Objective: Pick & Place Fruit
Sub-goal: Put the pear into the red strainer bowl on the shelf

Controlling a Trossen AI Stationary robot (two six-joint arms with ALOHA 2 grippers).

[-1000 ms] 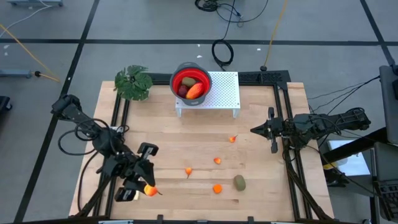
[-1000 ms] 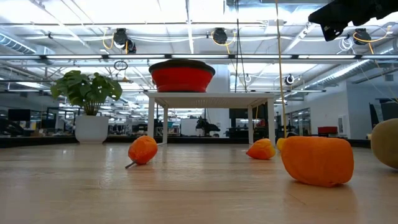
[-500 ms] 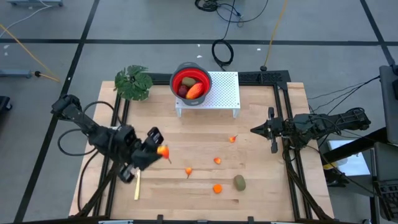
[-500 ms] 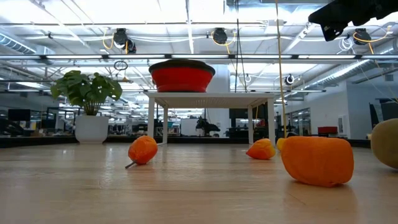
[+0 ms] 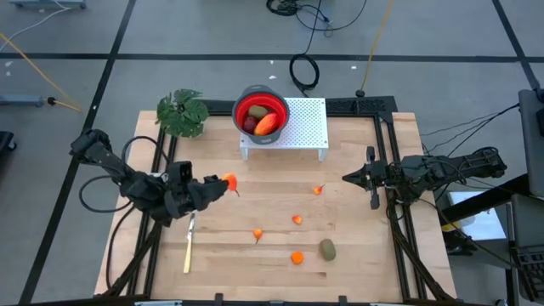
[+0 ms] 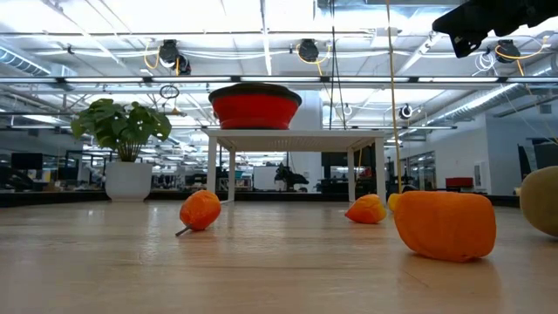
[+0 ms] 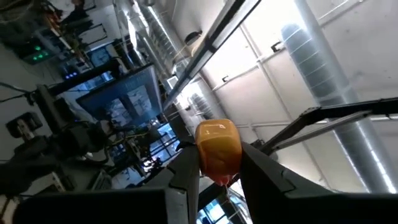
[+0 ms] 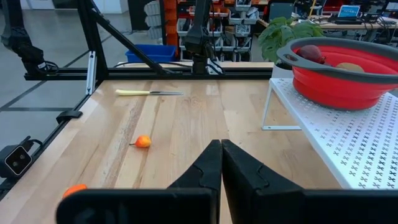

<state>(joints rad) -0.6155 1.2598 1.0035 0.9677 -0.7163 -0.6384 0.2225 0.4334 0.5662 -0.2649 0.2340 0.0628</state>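
Note:
My left gripper [image 5: 219,184] is above the table's left-middle, shut on a tiny orange fruit [image 5: 228,181], which also fills the centre of the left wrist view [image 7: 217,148]. The red bowl [image 5: 260,113] stands on a white perforated stand [image 5: 304,127] and holds an elongated red-orange piece [image 5: 268,124], an olive-brown oval and a dark red ball. Several tiny orange fruits [image 5: 297,219] and one olive-brown oval [image 5: 327,249] lie on the table. My right gripper [image 5: 347,177] waits shut at the right side, over the table. My left gripper pinches the tiny orange fruit's lower half [image 7: 219,169] between its two fingers [image 7: 186,180], near their free ends. The fingers point toward the table's right and slant upward. The fruit is lifted clear of the table, its rounded top standing out past the fingertips.
A pale-yellow knife [image 5: 188,246] lies on the table near the left-front corner. A green leafy plant [image 5: 182,113] stands at the far left. Dark rails [image 5: 391,212] run along the left and right edges. Bare wood lies between the stand and the scattered fruit.
My left gripper has moved from the table's near-left area and travelled toward the far edge and right, toward the bowl, carrying the tiny orange fruit. It has tipped from pointing down to pointing across and upward. The knife shows where the gripper was.

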